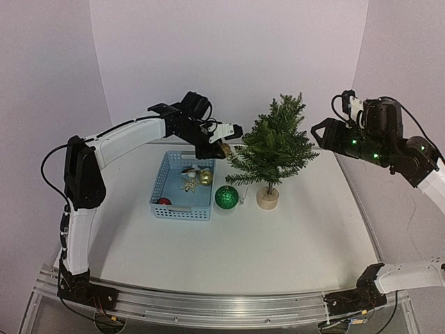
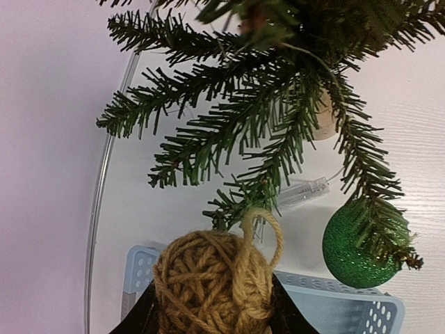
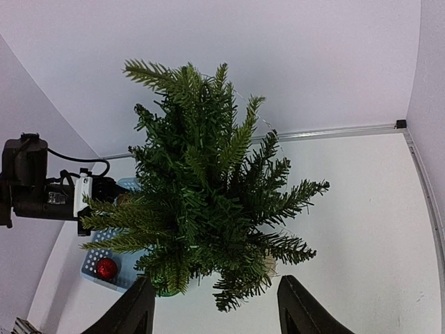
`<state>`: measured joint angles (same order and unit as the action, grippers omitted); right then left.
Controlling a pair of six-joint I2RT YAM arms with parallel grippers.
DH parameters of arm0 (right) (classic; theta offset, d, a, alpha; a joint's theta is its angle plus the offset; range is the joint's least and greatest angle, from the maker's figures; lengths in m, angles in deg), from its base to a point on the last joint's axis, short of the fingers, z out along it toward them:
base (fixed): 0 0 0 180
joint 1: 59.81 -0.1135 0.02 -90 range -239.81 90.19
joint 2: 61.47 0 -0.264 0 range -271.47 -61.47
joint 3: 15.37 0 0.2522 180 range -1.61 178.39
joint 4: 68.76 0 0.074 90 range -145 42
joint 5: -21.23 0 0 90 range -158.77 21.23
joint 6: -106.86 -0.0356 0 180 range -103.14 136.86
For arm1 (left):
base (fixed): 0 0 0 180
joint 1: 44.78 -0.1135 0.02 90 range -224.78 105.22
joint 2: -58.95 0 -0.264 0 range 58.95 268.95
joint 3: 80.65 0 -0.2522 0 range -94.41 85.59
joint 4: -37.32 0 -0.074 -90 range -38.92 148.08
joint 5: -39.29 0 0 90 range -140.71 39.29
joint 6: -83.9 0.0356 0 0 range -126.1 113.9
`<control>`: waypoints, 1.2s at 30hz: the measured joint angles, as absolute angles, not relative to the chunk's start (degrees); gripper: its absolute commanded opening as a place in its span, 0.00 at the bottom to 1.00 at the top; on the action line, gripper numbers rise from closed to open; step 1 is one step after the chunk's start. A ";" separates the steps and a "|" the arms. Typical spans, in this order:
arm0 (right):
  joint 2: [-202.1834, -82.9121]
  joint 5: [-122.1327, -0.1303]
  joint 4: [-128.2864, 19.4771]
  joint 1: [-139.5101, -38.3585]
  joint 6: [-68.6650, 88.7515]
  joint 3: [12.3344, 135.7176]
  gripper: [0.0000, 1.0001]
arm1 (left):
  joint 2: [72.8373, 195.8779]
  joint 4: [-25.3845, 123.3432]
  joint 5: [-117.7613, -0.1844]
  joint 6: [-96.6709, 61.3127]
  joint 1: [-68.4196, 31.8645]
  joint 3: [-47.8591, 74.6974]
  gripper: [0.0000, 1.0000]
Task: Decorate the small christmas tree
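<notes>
From above, the small christmas tree (image 1: pixel 272 149) is seen standing on the table (image 1: pixel 292 236). What is carried by the left gripper (image 1: pixel 224 148), at the tree's left edge, is hard to make out. The right gripper (image 1: pixel 318 133) is poised apart from the tree's right side.

In the left wrist view, a ball of tan twine (image 2: pixel 208 285) is clamped between partly spread, mostly cut-off jaws, its loop at a low branch tip.

In the right wrist view, the trunk is hidden by branches. The jaws are spread wide, and nothing is held.

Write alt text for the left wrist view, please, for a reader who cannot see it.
A tan yarn ball ornament, held in the jaws of the left gripper, is close to the lower branches of the small christmas tree. A glittery green bauble sits beside the blue basket.
</notes>
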<state>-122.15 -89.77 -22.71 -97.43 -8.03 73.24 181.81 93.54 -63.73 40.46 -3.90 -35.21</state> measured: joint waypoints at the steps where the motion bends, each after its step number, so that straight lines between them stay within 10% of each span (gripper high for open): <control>1: -122.15 -89.77 -22.72 -97.43 -8.03 73.24 0.60 | 182.43 93.76 -63.57 40.34 -4.08 -35.86 0.00; 36: -123.13 -89.77 -22.77 -97.43 -7.15 74.02 0.60 | 187.74 94.15 -65.17 39.85 -5.58 -41.89 0.00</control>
